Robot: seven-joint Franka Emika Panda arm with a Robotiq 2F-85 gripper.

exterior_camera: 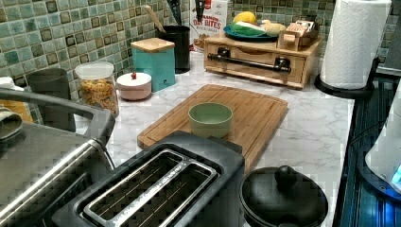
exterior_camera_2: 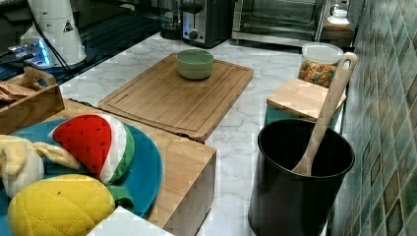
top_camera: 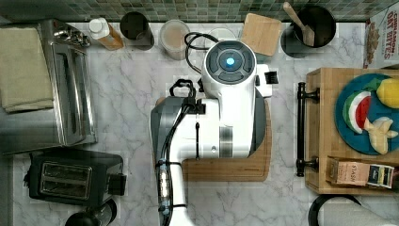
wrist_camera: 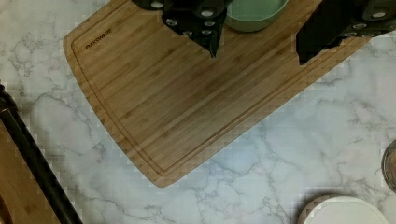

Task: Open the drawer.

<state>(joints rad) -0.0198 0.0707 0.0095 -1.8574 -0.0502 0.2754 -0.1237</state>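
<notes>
The drawer (exterior_camera: pixel 255 57) is a light wooden front in a low wooden box, flush with the box's face, at the left view's back right. A long black bar handle (exterior_camera: pixel 248 60) runs across it. In the top view the handle (top_camera: pixel 301 129) lies at the right, with the white arm (top_camera: pixel 228 101) over the cutting board (top_camera: pixel 226 169) to its left. My gripper (wrist_camera: pixel 258 51) hangs open above the cutting board (wrist_camera: pixel 177 98), nothing between its black fingers (wrist_camera: pixel 212 42). The handle (wrist_camera: pixel 32 158) is off to one side of the gripper in the wrist view, well apart from it.
A green bowl (exterior_camera: pixel 210 119) sits on the cutting board. On the drawer box rest a blue plate (top_camera: pixel 348 122) with plush fruit and a tea box (top_camera: pixel 360 173). A toaster (top_camera: pixel 70 179), oven (top_camera: pixel 47 84), jars, a black utensil pot (exterior_camera_2: pixel 300 177) and a paper towel roll (exterior_camera: pixel 354 42) ring the marble counter.
</notes>
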